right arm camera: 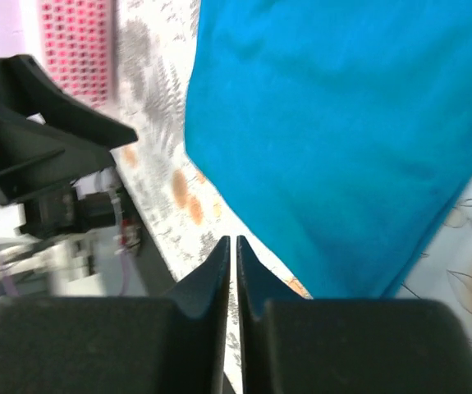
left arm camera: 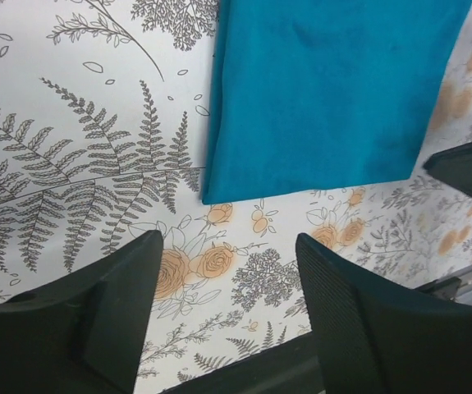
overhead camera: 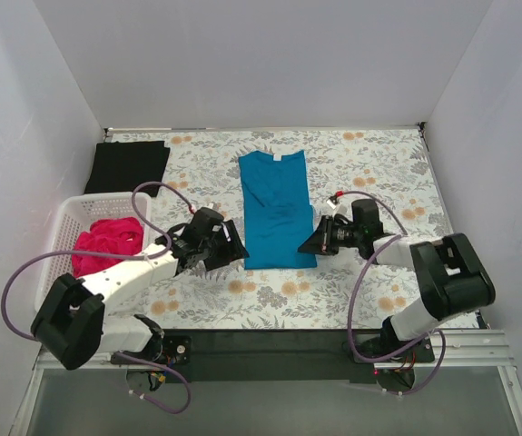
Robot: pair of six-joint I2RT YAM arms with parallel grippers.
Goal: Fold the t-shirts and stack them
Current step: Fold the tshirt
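The teal-blue t-shirt (overhead camera: 276,209) lies folded into a long strip in the middle of the table. It also shows in the left wrist view (left arm camera: 326,90) and the right wrist view (right arm camera: 342,139). My left gripper (overhead camera: 236,247) is open and empty, just off the shirt's near left corner; its jaws (left arm camera: 227,271) stand wide above bare table covering. My right gripper (overhead camera: 308,243) is shut and empty at the near right corner, its tips (right arm camera: 233,242) beside the shirt's edge. The black t-shirt (overhead camera: 127,166) lies flat at the back left. The magenta-pink t-shirt (overhead camera: 108,243) sits crumpled in the basket.
The white mesh basket (overhead camera: 61,218) stands at the left edge of the table, close to my left arm. The floral table covering (overhead camera: 379,173) spans the table between white walls. A dark strip (overhead camera: 270,341) runs along the near edge by the arm bases.
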